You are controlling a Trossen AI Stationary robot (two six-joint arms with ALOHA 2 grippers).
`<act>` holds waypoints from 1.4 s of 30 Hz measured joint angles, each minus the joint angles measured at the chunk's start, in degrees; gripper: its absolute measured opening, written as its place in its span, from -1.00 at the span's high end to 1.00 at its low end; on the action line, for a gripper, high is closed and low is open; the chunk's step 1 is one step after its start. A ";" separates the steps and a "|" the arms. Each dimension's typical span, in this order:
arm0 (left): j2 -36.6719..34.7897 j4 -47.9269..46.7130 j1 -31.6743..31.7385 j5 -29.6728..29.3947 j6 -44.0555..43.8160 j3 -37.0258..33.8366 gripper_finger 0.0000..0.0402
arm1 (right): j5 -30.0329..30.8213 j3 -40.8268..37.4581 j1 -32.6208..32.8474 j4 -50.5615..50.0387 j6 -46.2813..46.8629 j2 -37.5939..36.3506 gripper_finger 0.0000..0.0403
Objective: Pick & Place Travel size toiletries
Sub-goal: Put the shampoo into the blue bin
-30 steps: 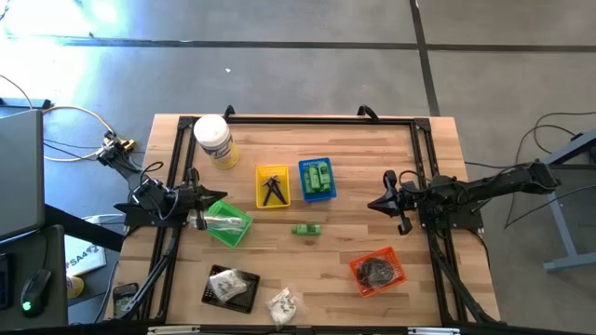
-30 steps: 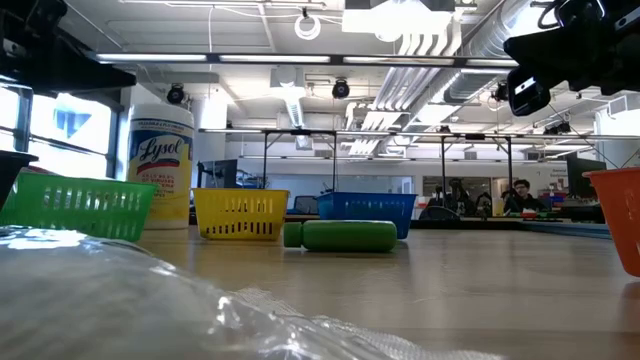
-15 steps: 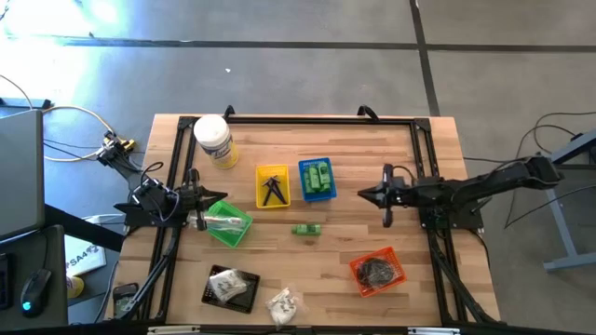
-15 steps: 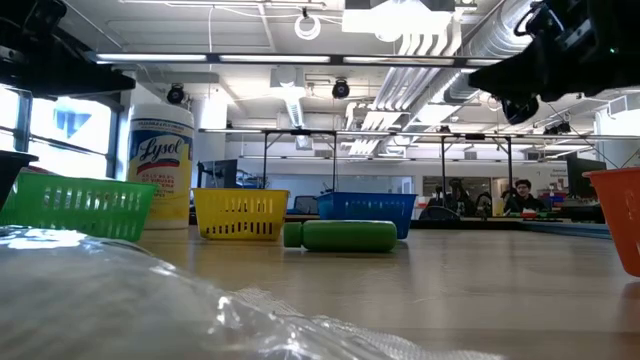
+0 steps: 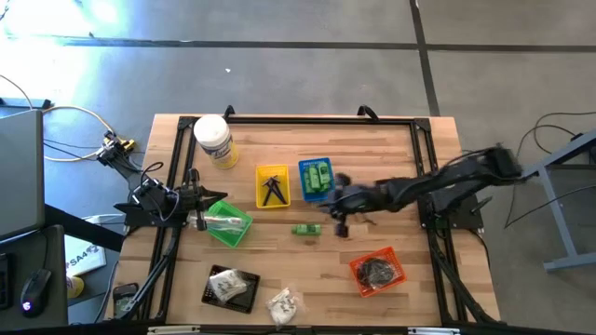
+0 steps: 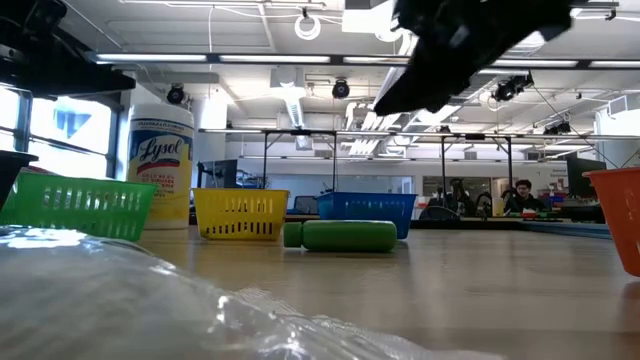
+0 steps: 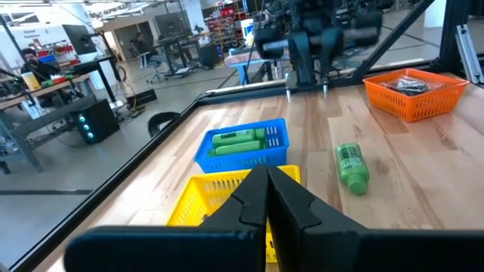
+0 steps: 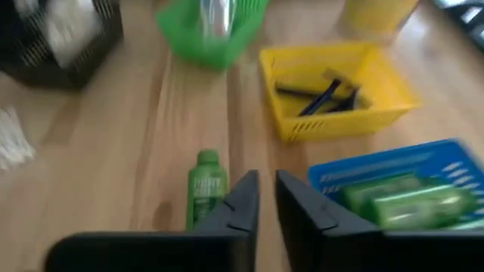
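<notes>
One green bottle (image 5: 306, 229) lies on its side on the bare wood at the table's middle, also seen in the low view (image 6: 345, 236) and the right wrist view (image 8: 204, 189). More green bottles lie in the blue basket (image 5: 317, 179). My right gripper (image 5: 335, 219) hovers just right of the lone bottle, above the table, its fingers (image 8: 246, 200) a narrow gap apart and touching nothing. My left gripper (image 5: 199, 210) waits shut (image 7: 266, 185) at the left side by the green basket (image 5: 229, 221), which holds long clear packets.
The yellow basket (image 5: 272, 185) holds small black pieces. A black tray (image 5: 231, 287) with clear packets and a loose packet with white contents (image 5: 282, 305) lie near the front edge. An orange basket (image 5: 377, 270) sits front right; a white jar (image 5: 214, 141) stands far left.
My right arm has swung from the table's right side toward the middle, reaching out over the wood and turning its gripper, and now hangs close to the lone green bottle. The bottle and the baskets have stayed where they were.
</notes>
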 joint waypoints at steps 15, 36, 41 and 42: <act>0.00 -1.34 0.00 3.93 -1.67 0.17 1.00 | -5.89 17.45 1.89 -10.57 -1.82 23.46 -0.41; -0.02 -1.57 0.00 4.35 -1.08 0.15 1.00 | -6.74 17.38 1.38 -12.35 4.44 30.00 -0.42; -0.02 -1.57 0.00 4.31 -1.10 0.15 1.00 | -6.58 17.44 1.36 -12.55 4.27 30.14 -0.38; -0.02 -1.57 -0.01 4.31 -1.09 0.15 1.00 | -6.62 17.44 1.34 -12.51 4.27 30.15 -0.34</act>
